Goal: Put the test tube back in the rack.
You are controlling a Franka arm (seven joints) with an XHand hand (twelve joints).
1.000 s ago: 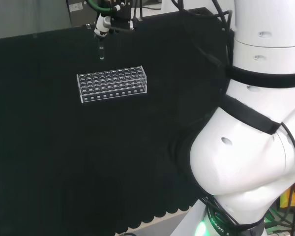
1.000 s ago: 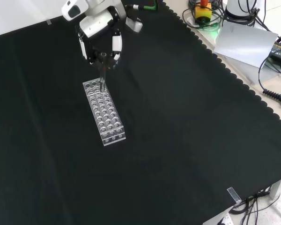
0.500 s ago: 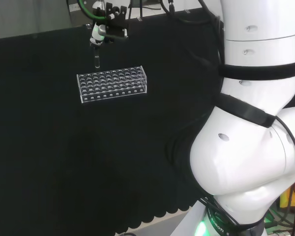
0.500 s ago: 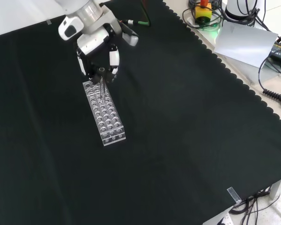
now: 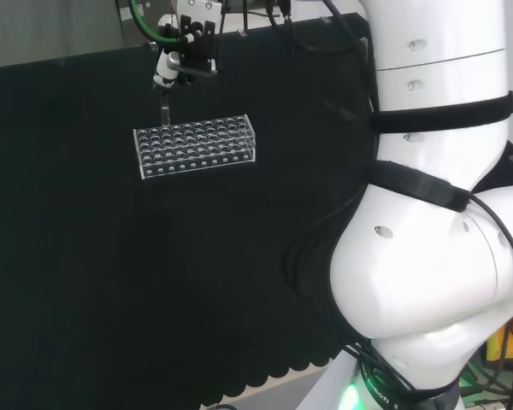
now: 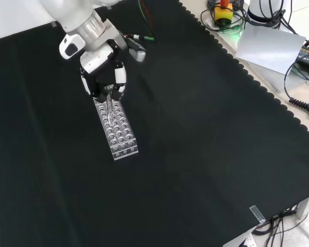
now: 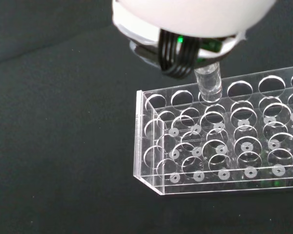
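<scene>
- Step in hand: insertion. The hand (image 6: 102,77) has its fingers curled round the test tube (image 7: 208,82), pinching it near the top, tube upright.
- Tube's lower end sits at the rack (image 6: 116,123), at the end nearest the arm in the front view; in the head view that's the rack's far left corner (image 5: 164,114).
- Wrist view: tube bottom right at a hole in the outer row, a few holes in from the short end wall. Can't tell whether it has entered the hole or just sits above it.
- Next move, my guess: straight down, keep it vertical, let go only once the bottom seats in the lower plate.
- Edges: hole is close to the rack's long wall, so little margin sideways.
- Room: the rest of the rack looks empty, and the black counter (image 6: 206,144) around it is bare, so retreat is free upward.
</scene>
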